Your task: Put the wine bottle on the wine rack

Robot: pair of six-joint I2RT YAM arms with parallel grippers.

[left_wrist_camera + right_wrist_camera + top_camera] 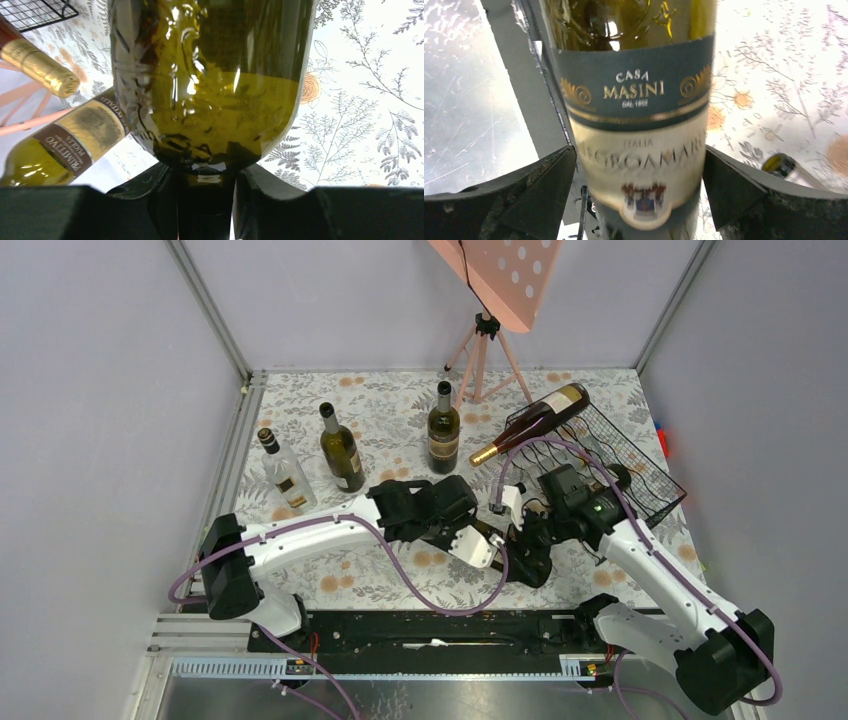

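A green wine bottle (528, 562) with a CASA MASINI label (634, 90) is low over the table between my two arms. My left gripper (205, 175) is shut on its neck, with the bottle's shoulder (210, 75) filling that wrist view. My right gripper (639, 160) is open, one finger (539, 180) close on each side of the bottle's labelled body. The black wire wine rack (625, 465) stands at the right rear. A red wine bottle with a gold capsule (535, 420) lies across the top of the rack.
Three bottles stand at the back: a clear one (283, 475), a dark green one (340, 450) and a labelled one (443, 430). A pink tripod stand (485, 340) is behind them. The table's metal front edge (519, 75) shows in the right wrist view.
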